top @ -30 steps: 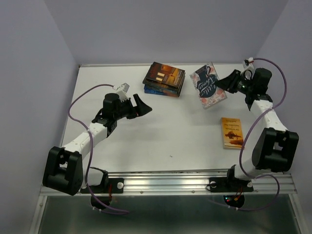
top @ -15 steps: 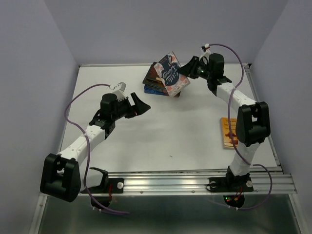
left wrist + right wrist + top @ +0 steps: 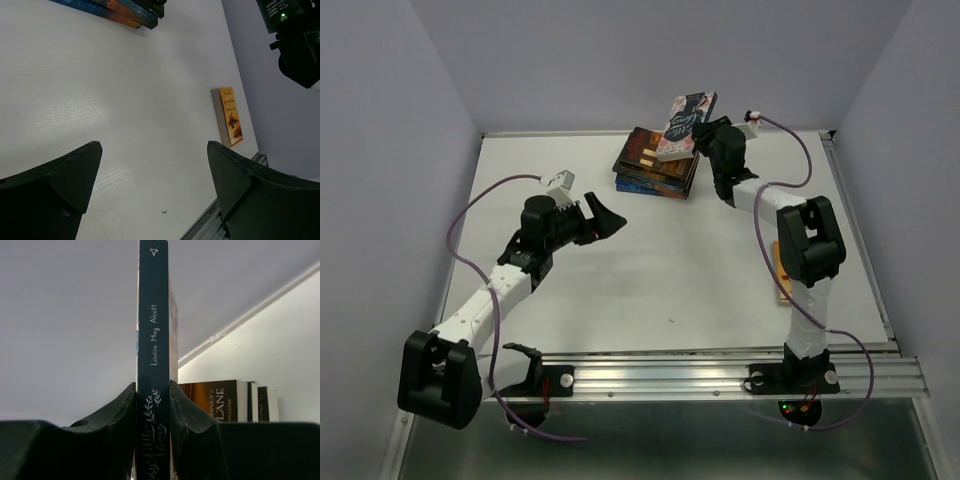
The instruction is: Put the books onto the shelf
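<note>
My right gripper (image 3: 708, 134) (image 3: 153, 388) is shut on the dark teal spine of the "Little Women" book (image 3: 688, 120) (image 3: 153, 335). It holds this book tilted in the air, front cover up, just above the right back of the stack of books (image 3: 656, 163) (image 3: 226, 400) (image 3: 125, 11) at the table's back centre. An orange book (image 3: 780, 290) (image 3: 232, 120) lies flat on the right, partly hidden behind the right arm. My left gripper (image 3: 607, 220) (image 3: 154, 150) hovers open over bare table left of centre, nothing between its fingers. The shelf is out of view.
Lilac walls close the white table (image 3: 670, 270) at the back and on both sides. A metal rail (image 3: 720, 372) with the arm bases runs along the near edge. The right arm (image 3: 805, 245) stretches up over the table's right half.
The right arm has swung left from the back right, carrying the "Little Women" book to above the stack and turning it as it went. The left arm shifted only slightly.
</note>
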`<state>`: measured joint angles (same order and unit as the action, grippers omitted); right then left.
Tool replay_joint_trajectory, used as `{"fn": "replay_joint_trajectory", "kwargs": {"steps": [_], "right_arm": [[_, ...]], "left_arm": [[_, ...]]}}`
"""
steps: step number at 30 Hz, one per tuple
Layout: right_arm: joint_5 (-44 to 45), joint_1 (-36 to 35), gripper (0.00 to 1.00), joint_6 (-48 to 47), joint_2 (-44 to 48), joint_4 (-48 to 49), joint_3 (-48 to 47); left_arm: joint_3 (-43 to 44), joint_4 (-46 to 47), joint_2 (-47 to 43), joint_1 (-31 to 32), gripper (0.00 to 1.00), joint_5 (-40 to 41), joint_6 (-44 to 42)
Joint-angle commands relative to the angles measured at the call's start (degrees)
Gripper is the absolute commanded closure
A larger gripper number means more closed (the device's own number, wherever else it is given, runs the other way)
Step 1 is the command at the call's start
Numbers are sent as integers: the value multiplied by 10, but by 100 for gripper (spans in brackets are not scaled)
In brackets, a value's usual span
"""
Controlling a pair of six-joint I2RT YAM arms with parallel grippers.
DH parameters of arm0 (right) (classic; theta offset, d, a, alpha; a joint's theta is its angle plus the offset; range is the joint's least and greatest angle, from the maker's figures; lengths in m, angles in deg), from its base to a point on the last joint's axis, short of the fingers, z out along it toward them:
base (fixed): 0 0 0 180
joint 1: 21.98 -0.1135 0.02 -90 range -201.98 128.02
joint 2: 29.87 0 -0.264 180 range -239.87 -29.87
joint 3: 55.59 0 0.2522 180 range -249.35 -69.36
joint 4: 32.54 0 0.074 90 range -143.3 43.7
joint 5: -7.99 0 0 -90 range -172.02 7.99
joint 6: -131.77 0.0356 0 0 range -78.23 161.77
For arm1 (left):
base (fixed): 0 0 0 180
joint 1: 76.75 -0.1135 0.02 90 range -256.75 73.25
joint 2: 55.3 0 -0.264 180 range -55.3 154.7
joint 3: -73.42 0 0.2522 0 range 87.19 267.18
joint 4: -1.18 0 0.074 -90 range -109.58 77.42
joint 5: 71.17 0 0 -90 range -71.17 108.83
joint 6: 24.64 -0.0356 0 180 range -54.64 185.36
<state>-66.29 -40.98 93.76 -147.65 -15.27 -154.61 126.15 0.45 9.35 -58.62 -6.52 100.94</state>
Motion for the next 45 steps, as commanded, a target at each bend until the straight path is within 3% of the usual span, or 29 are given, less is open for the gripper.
{"fn": "replay_joint_trajectory", "kwargs": {"steps": [1,3,7,12,15,16,20,25,31,36,43,45], "right_arm": [[196,-56,95,47,-9,61,-25],[225,-68,94,100,-15,44,-12],[260,-103,73,123,-32,7,0],[308,-140,59,135,-29,-58,0],[305,-149,38,136,-37,-94,-26],[288,-149,24,138,-44,-115,-32],[259,-149,7,138,-48,-145,-43],[237,-149,0,123,2,-148,10],[227,-149,0,1,73,-162,55],[251,-137,0,-99,139,-163,105],[1,-19,0,-240,74,-202,-8],[-22,8,0,-252,30,-223,-70]], "left_arm": [[-7,1,-30,-3,1,12,-16],[-8,1,-36,-3,1,15,-16],[-10,-2,-36,-3,1,20,-15],[-16,-5,-35,-3,1,22,-8],[-19,-6,-36,-3,1,27,-5],[-18,-6,-36,-3,1,28,-4],[-16,-14,-33,-3,1,36,-5],[-1,-13,-17,-3,1,65,9],[64,-6,57,-4,1,69,9],[115,36,129,-4,1,25,1],[175,71,225,3,1,-44,-8],[198,72,258,9,1,-50,-10]]}}
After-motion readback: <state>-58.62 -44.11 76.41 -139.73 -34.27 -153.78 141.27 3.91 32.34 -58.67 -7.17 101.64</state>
